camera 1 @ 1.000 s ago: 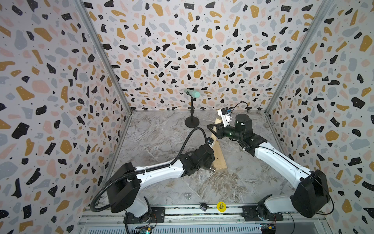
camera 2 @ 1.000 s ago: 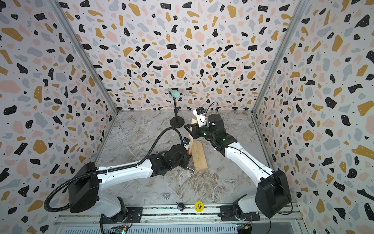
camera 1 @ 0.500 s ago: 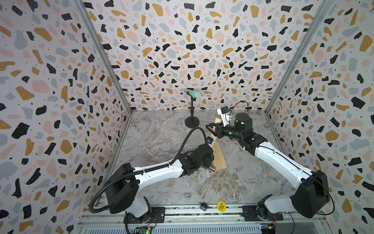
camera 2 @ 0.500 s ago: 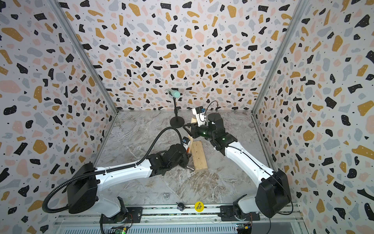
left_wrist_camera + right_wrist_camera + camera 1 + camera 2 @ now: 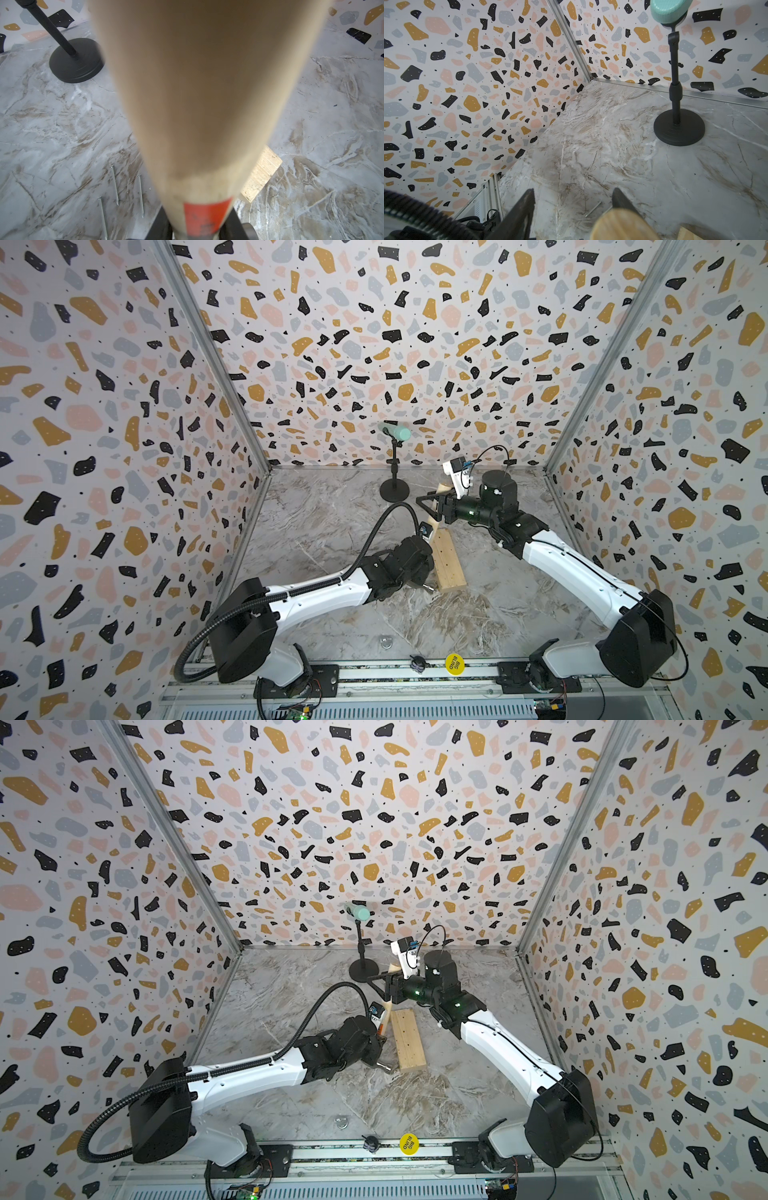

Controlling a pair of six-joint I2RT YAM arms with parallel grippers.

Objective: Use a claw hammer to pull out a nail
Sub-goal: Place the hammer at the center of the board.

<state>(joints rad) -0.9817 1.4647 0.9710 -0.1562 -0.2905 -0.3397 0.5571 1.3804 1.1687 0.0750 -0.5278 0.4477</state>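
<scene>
Wood: the claw hammer (image 5: 207, 104) handle fills my left wrist view. Left gripper (image 5: 201, 230) is clamped on it at the orange label, bottom centre of that frame. In both top views the hammer runs up from frame centre along the wooden block (image 5: 448, 562), its butt end reaching the right gripper (image 5: 573, 193). Right claw stands wide; I see the butt just beside one finger (image 5: 620, 199), not squeezed. Three nails (image 5: 115, 182) lie flat on the marble top (image 5: 62, 124), lower left of the left wrist frame.
</scene>
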